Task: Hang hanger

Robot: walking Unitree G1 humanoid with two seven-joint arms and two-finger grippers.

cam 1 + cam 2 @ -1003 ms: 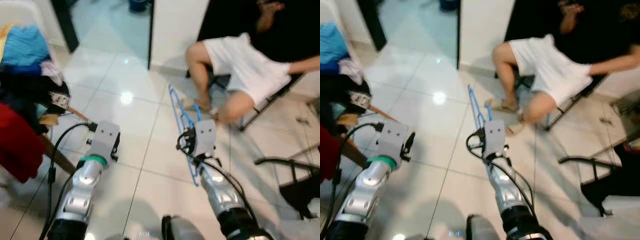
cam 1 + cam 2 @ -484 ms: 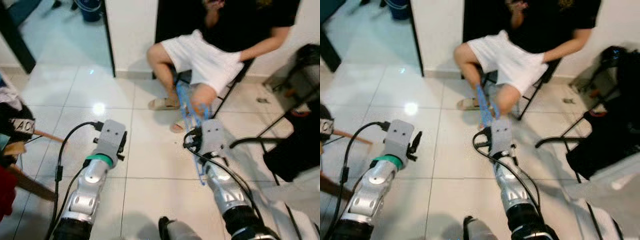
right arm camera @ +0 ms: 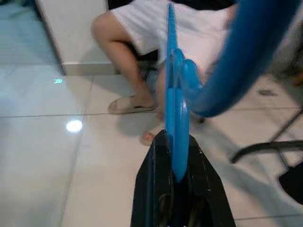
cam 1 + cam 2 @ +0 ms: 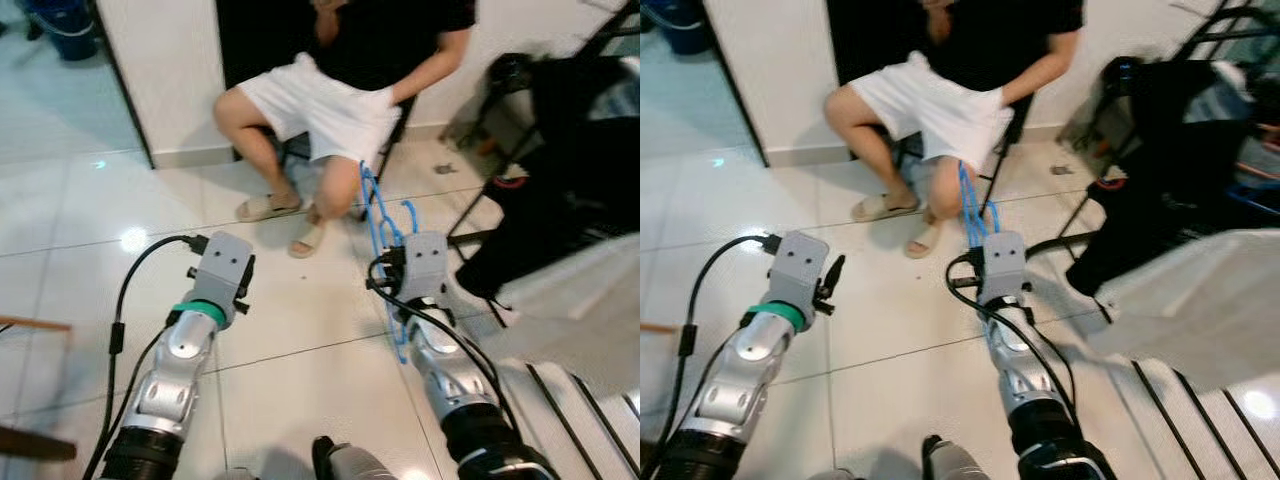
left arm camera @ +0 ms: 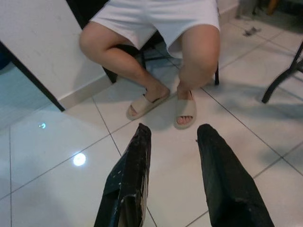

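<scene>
My right gripper (image 3: 177, 143) is shut on a blue plastic hanger (image 4: 383, 215), pinching it just below the hook. The hanger (image 3: 176, 90) hangs below the fingers, its hook curving over the top. I hold it at about waist height over the white tiled floor, just short of a seated person's feet. My left gripper (image 5: 173, 131) is open and holds nothing, level with the right arm on the left side and pointing at the person's sandals (image 5: 185, 108).
A person (image 4: 325, 105) in white shorts sits on a folding chair straight ahead, close to both grippers. Dark garments hang on a black rack (image 4: 560, 160) at the right, with a pale sheet (image 4: 585, 290) below them. A white wall (image 4: 165, 75) is at the far left.
The view has swung to the right: the pile of clothes at the left is gone and the rack with dark garments has come in. Both arms keep their pose, hanger still held.
</scene>
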